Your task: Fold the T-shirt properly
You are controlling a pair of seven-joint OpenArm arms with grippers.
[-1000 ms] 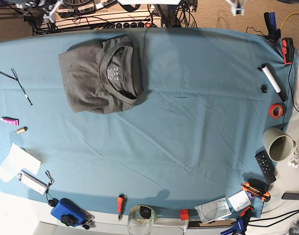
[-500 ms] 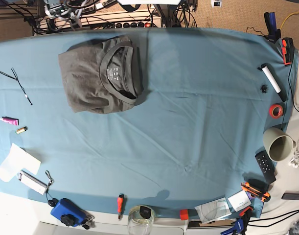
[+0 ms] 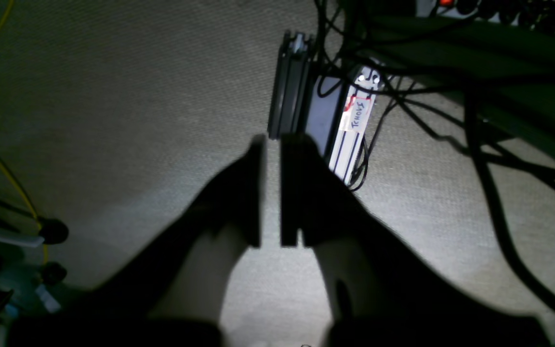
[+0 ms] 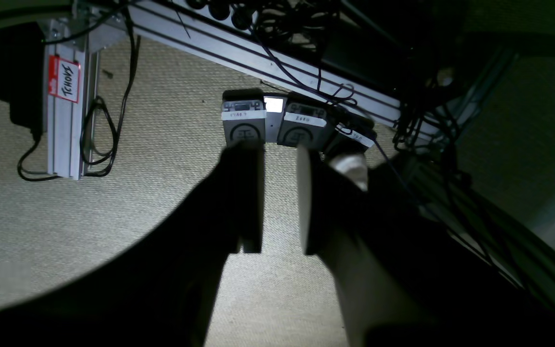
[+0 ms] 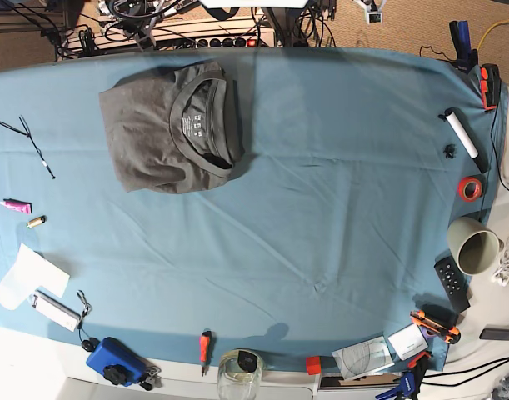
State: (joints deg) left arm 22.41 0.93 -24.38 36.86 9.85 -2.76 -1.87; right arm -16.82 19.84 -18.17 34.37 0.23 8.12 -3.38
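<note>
The dark grey T-shirt [image 5: 167, 125] lies folded into a compact rectangle at the far left of the teal tablecloth [image 5: 321, 192], collar and neck label facing up. Both arms are off the table, beyond its far edge. In the left wrist view my left gripper [image 3: 270, 193] hangs over beige carpet with only a thin slit between its fingers, holding nothing. In the right wrist view my right gripper [image 4: 280, 197] is nearly shut with a narrow gap, empty, above carpet and an aluminium frame. Neither wrist view shows the T-shirt.
Along the right edge are a white marker [image 5: 465, 133], a red tape roll [image 5: 470, 189], a cup [image 5: 475, 246] and a remote [image 5: 451, 283]. A glass jar [image 5: 239, 375], a red screwdriver [image 5: 205, 346] and a blue box [image 5: 112, 360] stand at the front. Paper [image 5: 29, 275] lies at the left.
The arm parts at the top edge have shifted: the one on the left moved right, the one on the right moved left. The T-shirt has not moved.
</note>
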